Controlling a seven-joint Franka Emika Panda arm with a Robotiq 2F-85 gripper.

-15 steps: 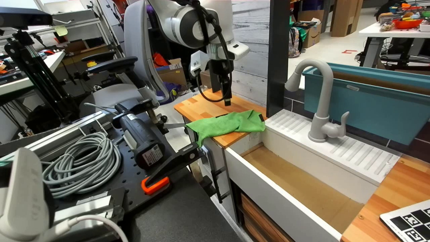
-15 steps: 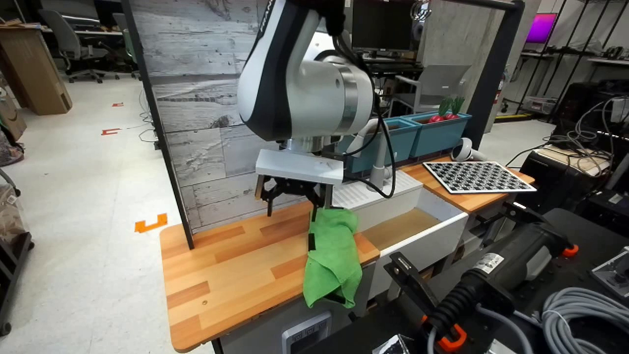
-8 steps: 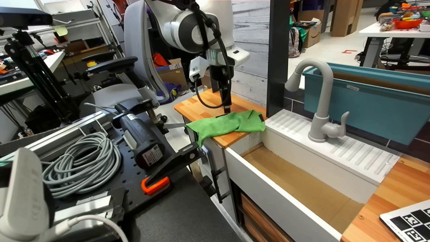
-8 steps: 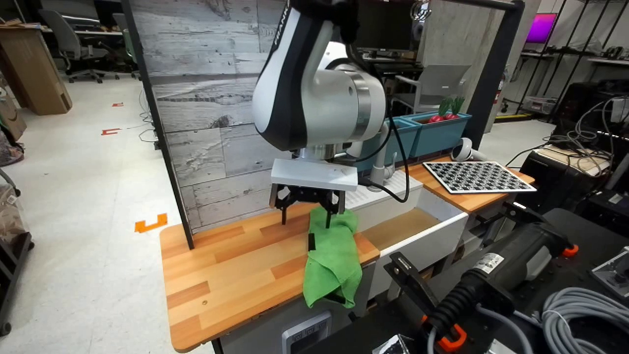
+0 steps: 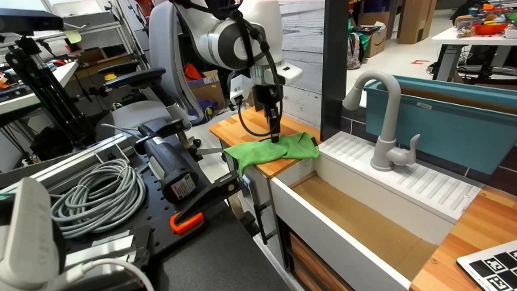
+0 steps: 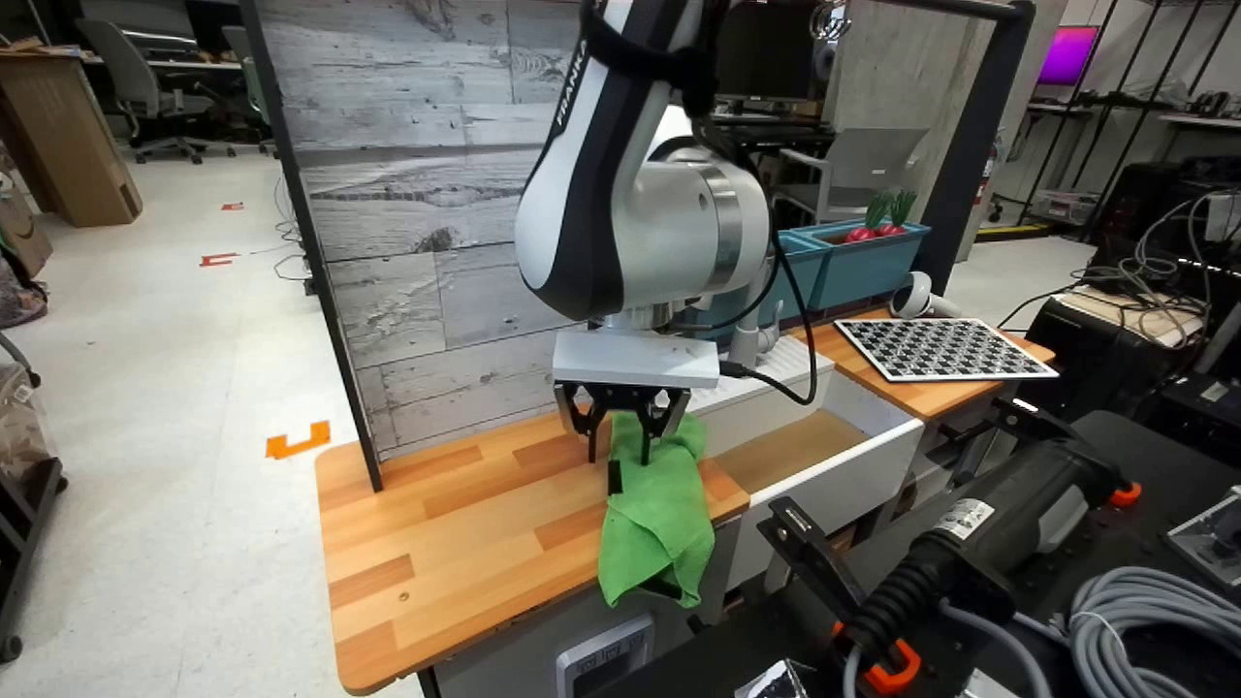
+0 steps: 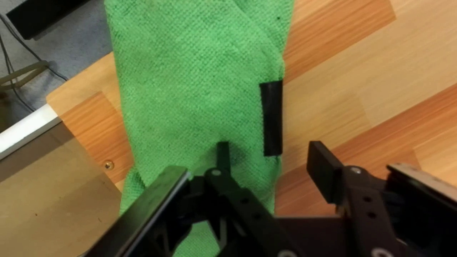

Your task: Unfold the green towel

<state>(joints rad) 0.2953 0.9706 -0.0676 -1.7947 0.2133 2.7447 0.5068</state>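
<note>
The green towel (image 6: 664,514) lies folded in a long strip across the wooden counter, with its near end hanging over the edge. It also shows in the other views (image 5: 262,152) (image 7: 192,89). A black strip (image 7: 272,117) sits on one long edge of it. My gripper (image 6: 619,461) is low over that edge, its jaws apart with a gap between. In the wrist view (image 7: 269,142), one finger (image 7: 223,155) is over the towel, touching or just above it. The opposite finger (image 7: 323,173) is beyond the edge, over bare wood. Nothing is held.
The wooden counter (image 6: 465,543) extends beside the towel. A white sink (image 5: 335,238) with a grey faucet (image 5: 389,117) adjoins it. A teal planter (image 5: 436,117), a black post (image 5: 334,72) and a grey plank wall (image 6: 388,194) stand behind. A checkered board (image 6: 945,349) lies beyond the sink.
The gripper has moved down and across to the towel's edge, so one finger is over the cloth. Its fingers have drawn closer together. The towel has not moved.
</note>
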